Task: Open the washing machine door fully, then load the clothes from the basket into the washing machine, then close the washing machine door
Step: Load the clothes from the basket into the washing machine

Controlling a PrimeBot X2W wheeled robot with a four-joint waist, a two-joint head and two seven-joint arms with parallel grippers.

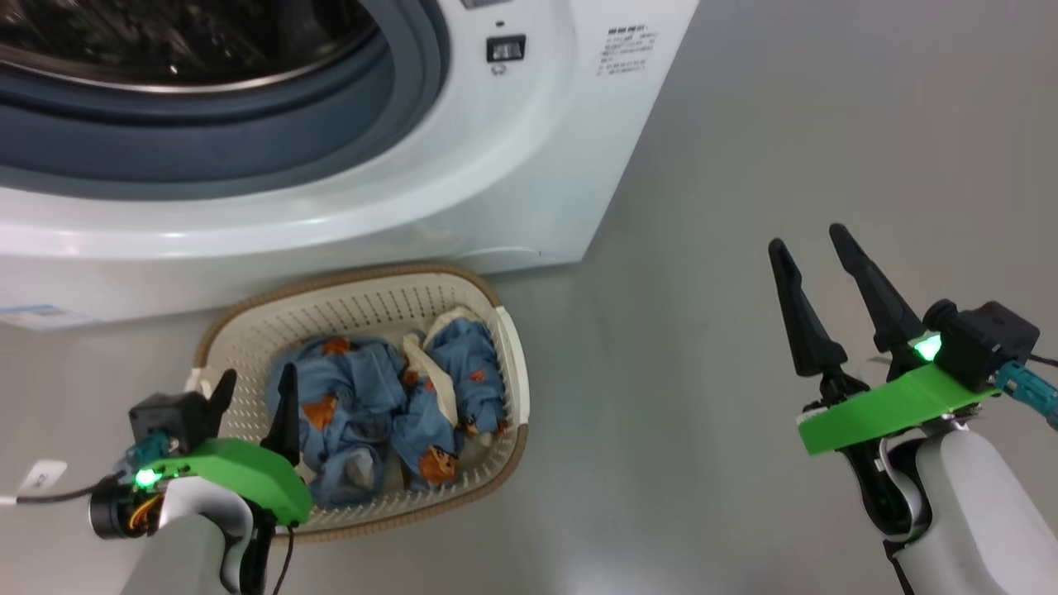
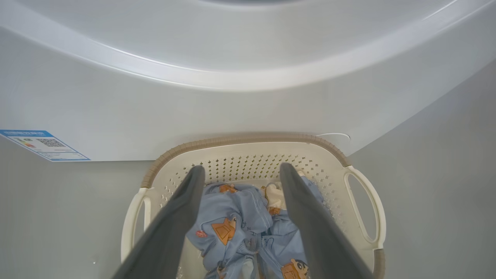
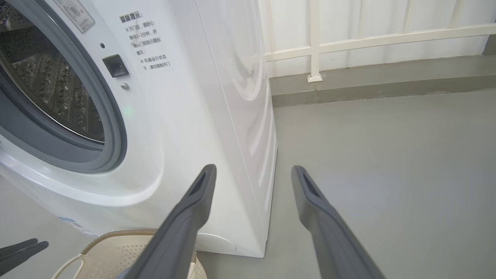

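Observation:
The white washing machine (image 1: 463, 157) stands with its mouth uncovered, showing the grey rubber ring (image 1: 248, 140) and the steel drum (image 3: 46, 85). The washing machine door is out of view. In front of it on the floor sits the cream basket (image 1: 504, 347), holding crumpled blue clothes (image 1: 372, 397) with orange figures. My left gripper (image 1: 259, 370) hangs open over the basket's left part; in the left wrist view its fingers (image 2: 186, 201) frame the clothes (image 2: 236, 221) without touching them. My right gripper (image 1: 806, 235) is open and empty, above bare floor to the right of the machine.
Grey floor (image 1: 744, 124) spreads to the right of the machine. A white railing (image 3: 348, 38) on a low kerb runs behind it. A blue label (image 2: 42, 145) sits low on the machine's front. The machine's lower front is just behind the basket's far rim (image 2: 248, 139).

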